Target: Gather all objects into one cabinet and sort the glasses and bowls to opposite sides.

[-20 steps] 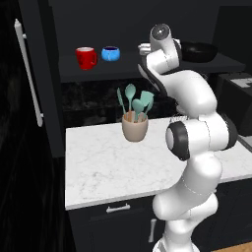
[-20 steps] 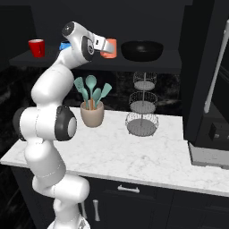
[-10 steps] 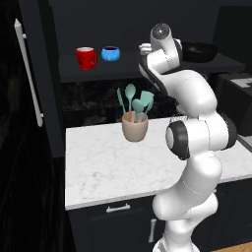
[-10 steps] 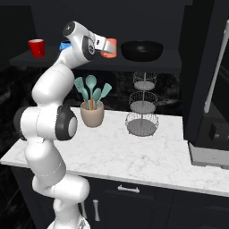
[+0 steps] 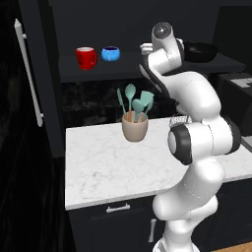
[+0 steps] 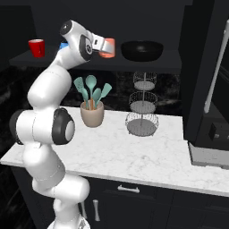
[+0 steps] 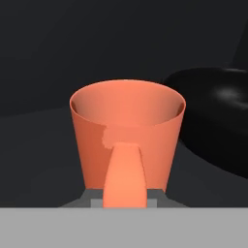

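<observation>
The cabinet (image 5: 147, 69) stands open above the bench (image 5: 103, 162), its door swung out at the left with a long white handle (image 5: 28, 74). The white arm (image 6: 49, 116) rises from in front of the bench and reaches up to the cabinet shelf (image 6: 147, 62).

On the right part of the shelf sits the wide black bowl (image 6: 142, 50). Just to its left stands the orange mug (image 7: 127, 135), upright, handle turned toward the gripper (image 7: 125, 199). The gripper is closed on that handle, its fingers pressed against either side at the bottom of the hand view. The black bowl is near the mug, not touching it.

Toward the shelf's left end stand the red mug (image 5: 85, 57) and, just beside it to the right, the small blue bowl (image 5: 110, 53).

On the bench, a wire tiered basket (image 6: 142, 107) stands near the back edge, and a beige crock (image 5: 135, 129) with teal spatulas (image 5: 134, 101) stands to its left.
</observation>
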